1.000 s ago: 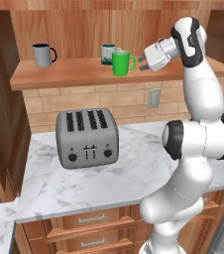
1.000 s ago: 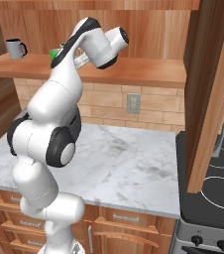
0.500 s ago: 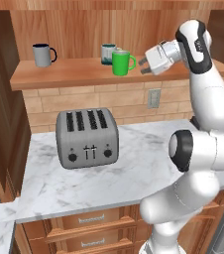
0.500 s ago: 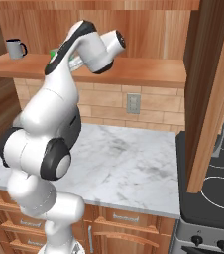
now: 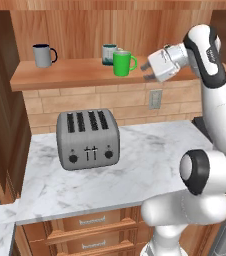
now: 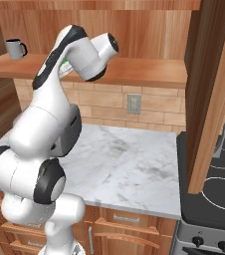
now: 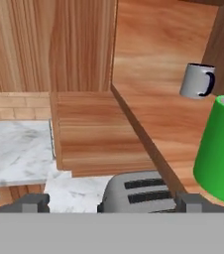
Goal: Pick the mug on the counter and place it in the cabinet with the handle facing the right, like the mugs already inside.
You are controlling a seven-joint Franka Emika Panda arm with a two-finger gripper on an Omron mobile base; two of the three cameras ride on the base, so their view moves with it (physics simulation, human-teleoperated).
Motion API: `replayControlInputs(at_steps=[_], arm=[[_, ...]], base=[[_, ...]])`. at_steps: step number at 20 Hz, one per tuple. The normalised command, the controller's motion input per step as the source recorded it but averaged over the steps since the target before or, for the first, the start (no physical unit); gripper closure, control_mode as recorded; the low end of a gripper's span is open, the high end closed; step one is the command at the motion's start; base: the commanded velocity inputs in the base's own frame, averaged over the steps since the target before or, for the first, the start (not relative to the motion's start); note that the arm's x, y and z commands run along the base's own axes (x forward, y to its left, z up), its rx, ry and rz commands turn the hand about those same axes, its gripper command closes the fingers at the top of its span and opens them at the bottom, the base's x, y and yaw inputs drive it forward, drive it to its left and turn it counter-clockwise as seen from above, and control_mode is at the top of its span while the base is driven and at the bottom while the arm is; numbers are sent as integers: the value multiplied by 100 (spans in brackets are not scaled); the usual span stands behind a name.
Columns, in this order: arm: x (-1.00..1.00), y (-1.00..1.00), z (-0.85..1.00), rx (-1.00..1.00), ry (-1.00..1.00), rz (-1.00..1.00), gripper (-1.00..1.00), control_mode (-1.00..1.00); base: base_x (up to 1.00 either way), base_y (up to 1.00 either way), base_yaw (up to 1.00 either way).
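- On the cabinet (image 5: 75, 75) stand three mugs: the green mug (image 5: 121, 63), a grey mug (image 5: 43, 55), a white-and-teal mug (image 5: 108, 53).
- Gripper (image 5: 147, 71) at the green mug's 3 o'clock, fingers spread, empty.
- One toaster (image 5: 87, 138) on the counter (image 5: 150, 155); no readable writing.

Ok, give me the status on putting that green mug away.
Done: the green mug stands upright on the cabinet shelf, beside the white-and-teal mug, its handle pointing right like the grey mug's. In hand: nothing; the gripper is just right of the mug, not touching it, jaws apart in the hand view. Left: probably only pulling the arm clear.
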Motion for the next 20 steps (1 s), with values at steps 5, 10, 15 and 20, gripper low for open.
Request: replayControlInputs(at_steps=[5, 10, 15, 20], arm=[[-67, 15, -5, 0, 0, 0, -100, -100], [-75, 12, -16, 0, 0, 0, -100, -100], [-70, 10, -16, 0, 0, 0, -100, -100], [-69, 10, -10, -1, 0, -2, -100, -100]], base=[[0, 0, 0], [0, 0, 0], [0, 0, 0], [0, 0, 0]])
